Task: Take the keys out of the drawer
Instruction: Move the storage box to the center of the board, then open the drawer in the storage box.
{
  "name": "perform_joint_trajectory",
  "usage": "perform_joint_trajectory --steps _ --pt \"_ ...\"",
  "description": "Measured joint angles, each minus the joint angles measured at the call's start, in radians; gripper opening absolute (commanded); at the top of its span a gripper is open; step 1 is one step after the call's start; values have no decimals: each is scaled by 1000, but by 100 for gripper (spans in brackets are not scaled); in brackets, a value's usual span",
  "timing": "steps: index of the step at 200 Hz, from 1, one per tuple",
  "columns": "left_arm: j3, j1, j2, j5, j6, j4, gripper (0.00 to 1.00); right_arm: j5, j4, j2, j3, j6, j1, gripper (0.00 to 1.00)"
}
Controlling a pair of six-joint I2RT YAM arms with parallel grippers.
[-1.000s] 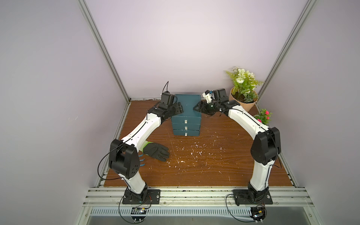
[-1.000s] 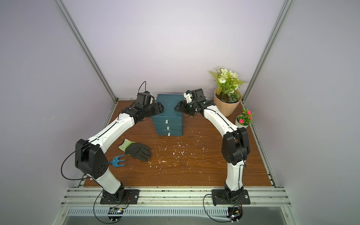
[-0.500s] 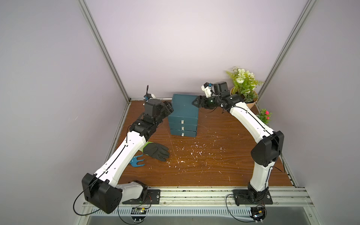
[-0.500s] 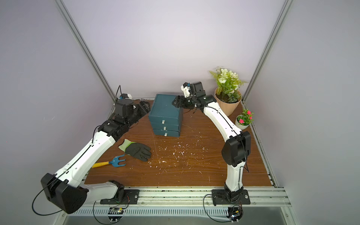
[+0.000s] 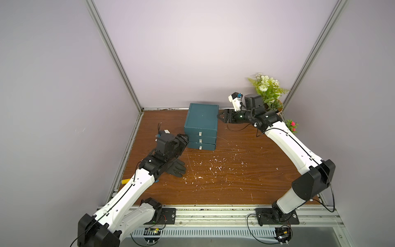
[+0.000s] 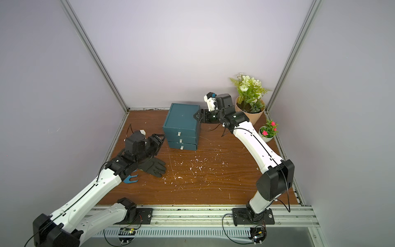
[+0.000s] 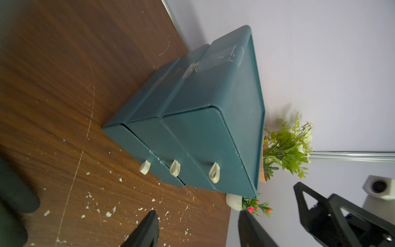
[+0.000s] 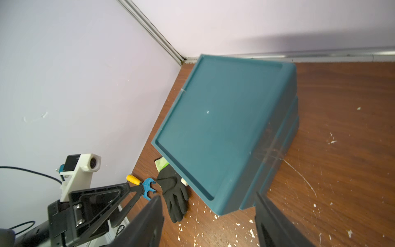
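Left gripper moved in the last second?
Yes. The left gripper has drawn back toward the black glove, now by the drawer unit's front corner.

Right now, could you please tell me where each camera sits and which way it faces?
Top views: high above the front rail, looking down at the teal plastic three-drawer chest; both arms show.
Left wrist: low, facing the chest's drawer fronts; the left gripper shows, jaws open.
Right wrist: raised beside the chest, looking over it toward the black work glove; the right gripper shows, jaws open.
Shared: every view holds the chest.
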Motion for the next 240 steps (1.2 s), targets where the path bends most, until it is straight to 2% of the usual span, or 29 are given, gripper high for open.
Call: perform_joint_trajectory --steps 31,82,108,147,170,199,240 --pt "-63 -21 18 58 -85 77 57 -2 3 0 -59 32 11 69" --pt "-68 -27 75 119 -132 212 54 -46 23 0 -82 94 36 63" --pt "-98 -27 85 124 -162 324 49 -53 25 -3 -90 108 46 59" --pt "-110 -27 137 121 -192 424 46 -53 30 -15 -107 111 50 58" --pt "-110 -28 183 122 -204 470 44 -56 37 -18 -106 111 50 55" --pt "-103 -31 248 128 -216 518 43 -75 40 -18 -83 111 50 55" --pt "-100 -39 277 118 -235 544 37 -84 81 -18 -78 111 50 54"
